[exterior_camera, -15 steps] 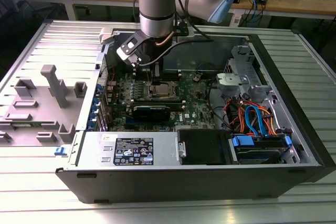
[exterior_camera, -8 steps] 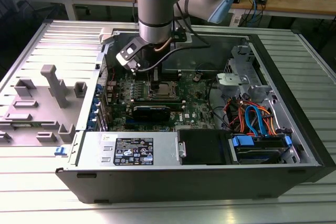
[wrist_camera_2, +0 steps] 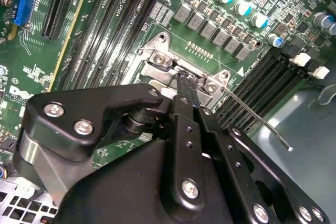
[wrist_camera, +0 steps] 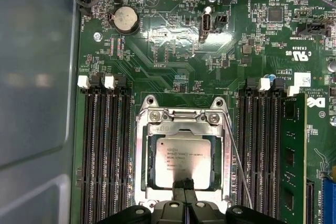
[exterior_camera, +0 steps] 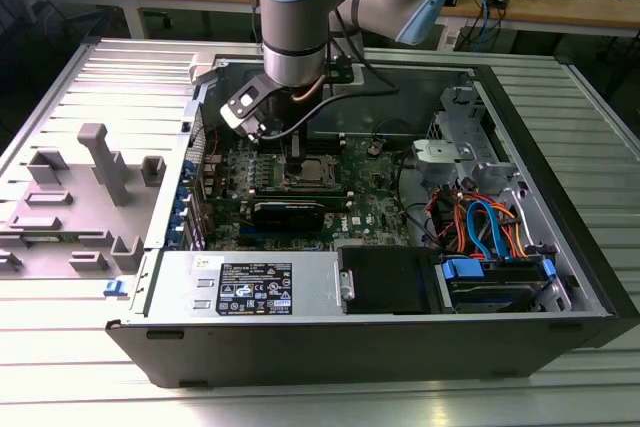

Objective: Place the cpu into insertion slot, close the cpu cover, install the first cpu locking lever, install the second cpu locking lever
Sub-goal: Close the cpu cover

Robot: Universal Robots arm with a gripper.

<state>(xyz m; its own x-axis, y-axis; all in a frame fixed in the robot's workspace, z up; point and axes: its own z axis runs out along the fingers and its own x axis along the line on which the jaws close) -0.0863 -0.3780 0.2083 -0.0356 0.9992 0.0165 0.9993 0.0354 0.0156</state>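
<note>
cpu: I see it seated in the insertion slot, mid-motherboard.
cpu cover: probably down over it.
locking lever: wire free, unlatched.
gripper: fingers pressed together, empty, at the cover's edge.

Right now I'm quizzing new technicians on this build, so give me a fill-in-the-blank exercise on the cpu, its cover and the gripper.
1. The cpu shows through the cut-out ___ of the cpu cover.
2. The gripper sits over the cpu's edge with its jaws ___.
3. Long black memory slots flank the cpu cover on ___ sides.
Missing words: window; shut; both.
</note>
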